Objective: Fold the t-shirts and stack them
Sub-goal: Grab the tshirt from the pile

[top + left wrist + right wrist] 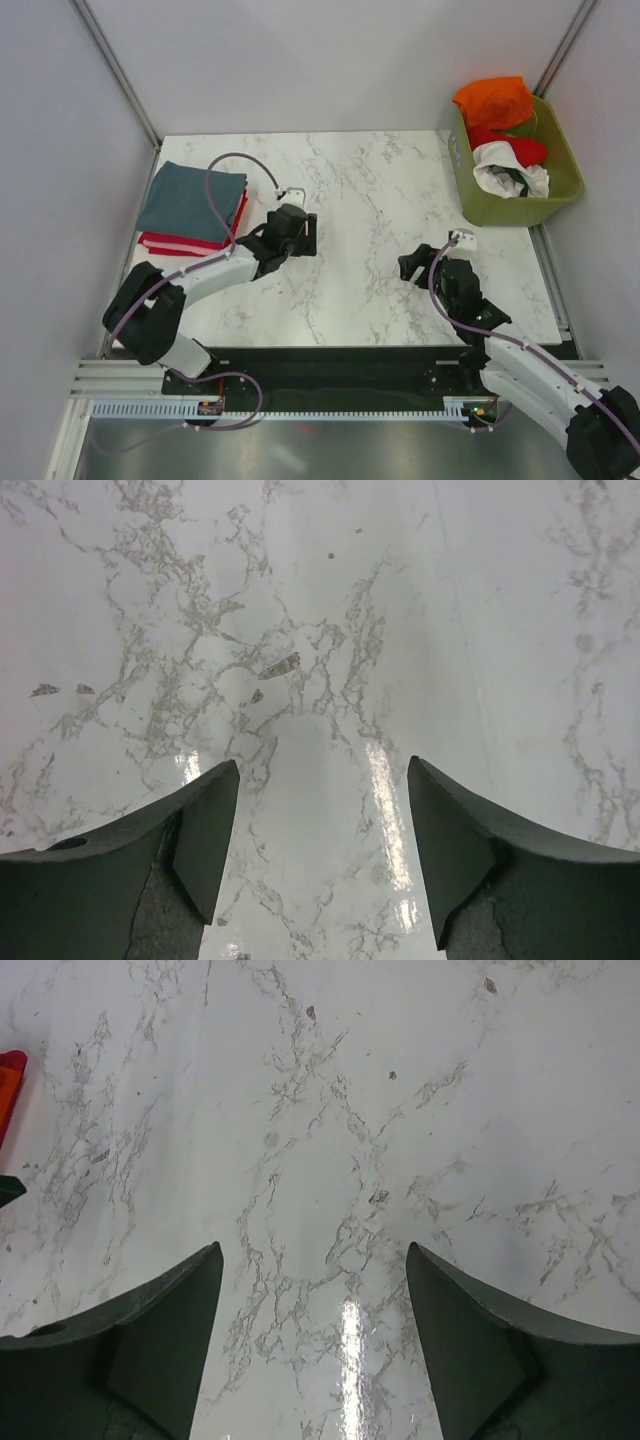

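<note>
A folded grey-blue t-shirt lies on top of folded red t-shirts at the table's far left. An orange t-shirt, a red one and a white one with dark print lie crumpled in the olive-green bin at the far right. My left gripper is open and empty over bare marble, right of the stack; it also shows in the left wrist view. My right gripper is open and empty over the marble, left of the bin; it also shows in the right wrist view.
The marble table ends at a black strip along the near edge. Grey walls and metal posts close in the left, back and right. A red and orange edge shows at the left border of the right wrist view.
</note>
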Tool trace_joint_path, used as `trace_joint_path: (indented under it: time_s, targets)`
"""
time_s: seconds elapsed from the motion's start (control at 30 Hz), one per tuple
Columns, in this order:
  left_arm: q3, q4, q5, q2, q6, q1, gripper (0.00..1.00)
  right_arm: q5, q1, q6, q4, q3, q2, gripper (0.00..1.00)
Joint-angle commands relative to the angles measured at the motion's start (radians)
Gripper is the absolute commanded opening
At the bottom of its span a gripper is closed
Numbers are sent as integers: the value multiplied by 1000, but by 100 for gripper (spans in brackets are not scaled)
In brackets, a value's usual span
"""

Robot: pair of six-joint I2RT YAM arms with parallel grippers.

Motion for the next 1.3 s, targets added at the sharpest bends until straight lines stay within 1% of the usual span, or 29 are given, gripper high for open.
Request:
trace_joint_path:
  time_s: [0.0, 0.07, 0.1, 0.13, 0.2, 0.23, 0.3, 0.33, 0.37, 0.4, 0.43, 0.5, 0.53, 0.6, 0.63, 0.77, 0.83, 1.03, 1.1, 1.13, 1.27]
  targets:
    - [-72, 188, 73, -94, 50, -3, 75, 43, 0, -19, -39, 101, 26, 82]
    - [-100, 239, 85, -139, 46, -6, 75, 78, 0, -25, -104, 198, 78, 82]
    - [-129, 256, 93, -153, 43, -6, 75, 92, -2, -28, -128, 238, 137, 81]
    - [-140, 289, 113, -162, 41, -6, 75, 124, 0, -33, -160, 320, 171, 81]
    - [-163, 311, 147, -179, 39, -7, 75, 161, 0, -31, -220, 402, 266, 82]
    - [-168, 320, 154, -182, 39, -7, 75, 198, -2, -31, -235, 481, 294, 82]
    - [-172, 328, 156, -177, 42, -7, 75, 224, -9, -37, -269, 566, 369, 83]
    - [-169, 326, 153, -176, 44, -7, 75, 235, -19, -43, -278, 653, 392, 83]
    - [-169, 326, 155, -176, 46, -7, 75, 255, -28, -46, -304, 699, 441, 83]
    - [-171, 326, 155, -174, 46, -7, 75, 261, -41, -47, -317, 747, 466, 83]
    - [-171, 329, 155, -173, 46, -7, 75, 266, -70, -47, -326, 838, 491, 83]
    - [-169, 331, 153, -167, 50, -7, 75, 270, -107, -50, -340, 925, 567, 83]
    - [-168, 331, 153, -164, 50, -7, 75, 269, -149, -47, -340, 998, 595, 82]
    - [-168, 333, 153, -160, 52, -7, 75, 232, -196, -28, -340, 1104, 676, 82]
    - [-168, 334, 155, -157, 52, -7, 75, 217, -248, -14, -341, 1137, 702, 82]
    - [-166, 336, 156, -153, 55, -7, 75, 168, -353, 49, -327, 1276, 860, 80]
    - [-166, 336, 159, -154, 55, -7, 75, 142, -403, 71, -317, 1353, 912, 80]
    - [-169, 337, 150, -165, 65, -7, 75, 97, -492, 113, -266, 1559, 1142, 81]
    - [-171, 337, 144, -177, 78, -7, 75, 48, -497, 124, -252, 1640, 1230, 81]
    - [-172, 337, 138, -185, 81, -7, 75, 39, -534, 130, -249, 1667, 1259, 81]
    - [-183, 337, 112, -210, 98, -7, 75, -21, -563, 164, -228, 1799, 1429, 81]
